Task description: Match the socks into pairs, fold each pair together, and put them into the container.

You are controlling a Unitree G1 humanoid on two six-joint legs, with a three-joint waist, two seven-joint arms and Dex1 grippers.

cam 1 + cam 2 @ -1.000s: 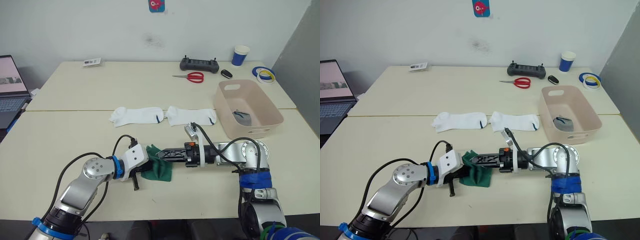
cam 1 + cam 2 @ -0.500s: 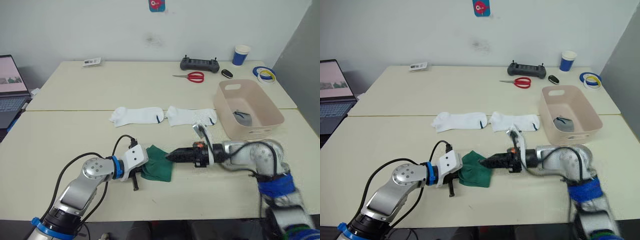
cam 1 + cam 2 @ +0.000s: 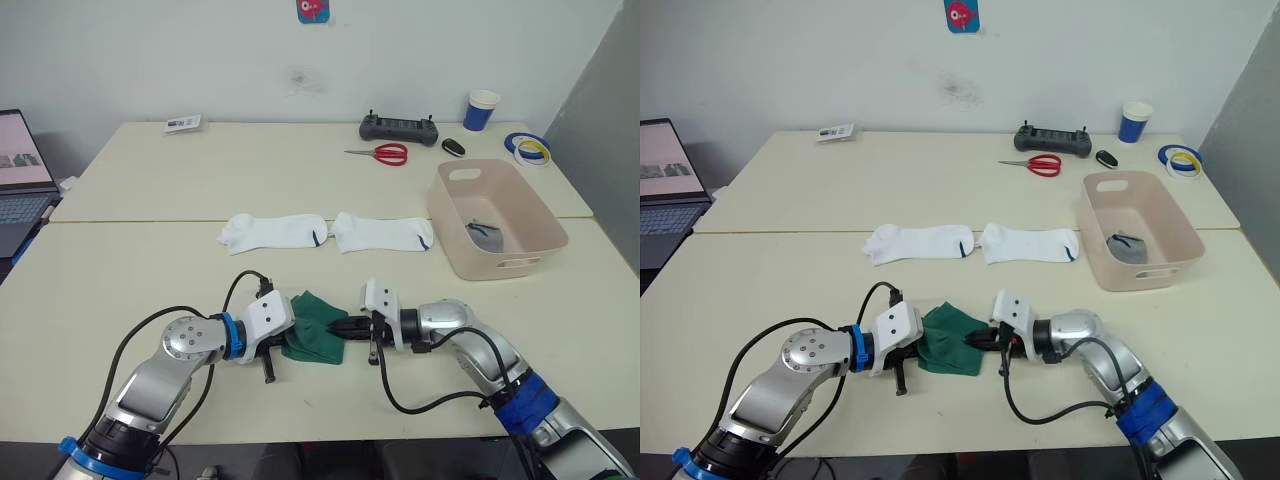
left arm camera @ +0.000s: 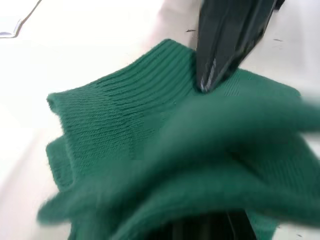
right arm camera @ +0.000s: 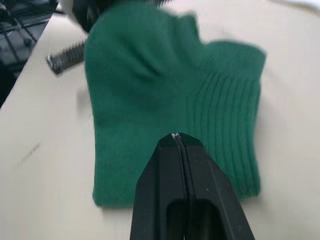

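A bunched pair of dark green socks [image 3: 316, 338] lies on the near part of the table. My left gripper [image 3: 289, 337] is shut on the pair's left edge, and the cloth drapes over its fingers [image 4: 210, 229] in the left wrist view. My right gripper [image 5: 175, 137] is shut, with nothing between its fingers. Its tip rests on the right side of the green socks [image 5: 150, 90]. Two white socks [image 3: 275, 231] [image 3: 383, 232] lie flat in a row mid-table. The pink container [image 3: 512, 262] stands at the right with a grey sock [image 3: 485, 232] inside.
Along the far edge lie red scissors [image 3: 380, 154], a black controller [image 3: 400, 128], a blue paper cup [image 3: 481, 110], tape rolls [image 3: 530, 148] and a small card [image 3: 184, 124]. A laptop [image 3: 20, 170] sits at the far left.
My right gripper stood open over the green socks and has closed, now at their right edge; its arm has swung lower toward the table's front. The left gripper kept its hold.
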